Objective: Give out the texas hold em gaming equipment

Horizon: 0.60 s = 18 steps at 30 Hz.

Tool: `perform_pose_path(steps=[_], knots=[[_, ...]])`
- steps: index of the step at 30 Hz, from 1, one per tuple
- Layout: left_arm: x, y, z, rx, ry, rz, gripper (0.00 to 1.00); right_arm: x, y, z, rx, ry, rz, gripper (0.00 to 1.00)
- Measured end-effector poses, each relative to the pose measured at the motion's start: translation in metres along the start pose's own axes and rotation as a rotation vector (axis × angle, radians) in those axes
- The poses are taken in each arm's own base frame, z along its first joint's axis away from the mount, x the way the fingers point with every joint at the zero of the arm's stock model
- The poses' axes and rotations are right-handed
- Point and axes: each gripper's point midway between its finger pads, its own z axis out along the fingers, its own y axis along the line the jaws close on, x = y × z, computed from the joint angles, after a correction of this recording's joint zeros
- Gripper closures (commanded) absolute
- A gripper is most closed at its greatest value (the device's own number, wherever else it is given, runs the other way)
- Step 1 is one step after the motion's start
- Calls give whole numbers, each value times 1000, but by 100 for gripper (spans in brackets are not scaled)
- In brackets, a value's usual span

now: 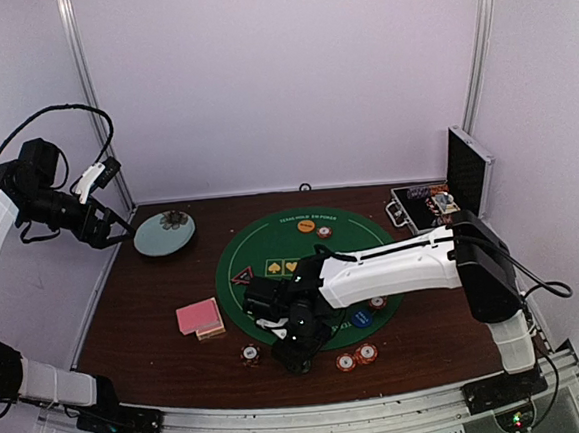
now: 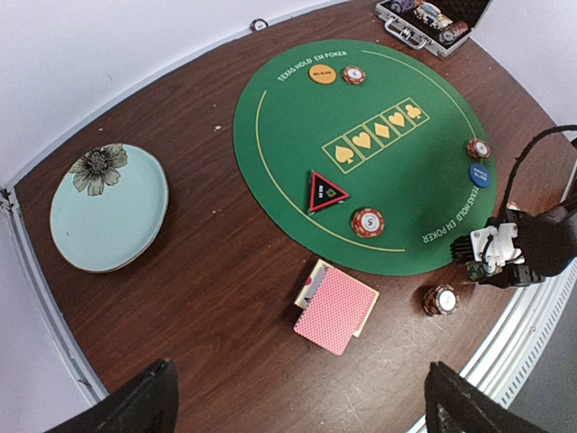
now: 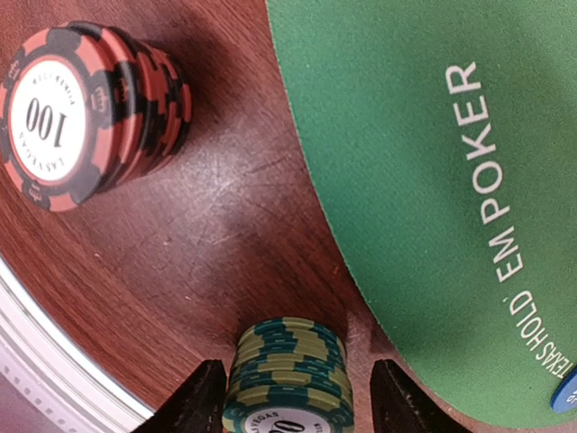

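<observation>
The right tool [image 3: 297, 390] straddles a short upright stack of green-and-cream striped poker chips [image 3: 288, 361], with one black finger on each side. A thin dark gap shows on the mat side, so I judge the jaws parted and not yet pinching (the frame cuts off the stack's near part, so contact there is hidden). The stack lies dead centre between the fingers with its axis vertical, so the coming move looks like a straight squeeze across its width with no sideways correction. It appears to stand on the dark wooden bench [image 3: 234, 225], just off the curved edge of the round green felt poker mat [image 3: 406, 135]. A taller stack of red-and-black striped chips marked 100 [image 3: 81, 99] sits apart from it, away from the mat, which leaves free room around the fingers. A blue disc [image 3: 568, 397] peeks in on the felt. The right arm is plainly the nearer one. The left tool [image 2: 299, 364] hangs high with its fingers spread wide and nothing in them, looking down on the pink-backed playing cards [image 2: 335, 311] and well apart from the chips.
</observation>
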Motion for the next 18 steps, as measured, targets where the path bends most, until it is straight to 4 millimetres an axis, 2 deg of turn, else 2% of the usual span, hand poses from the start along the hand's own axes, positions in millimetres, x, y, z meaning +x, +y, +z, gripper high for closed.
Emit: perform_pose_path(steps=[12,18], knots=[[0,0,0,0,0,0,3,0,0,0,0,1,4,47],[0,0,0,0,0,1,2,1,0,0,2,3,5,55]])
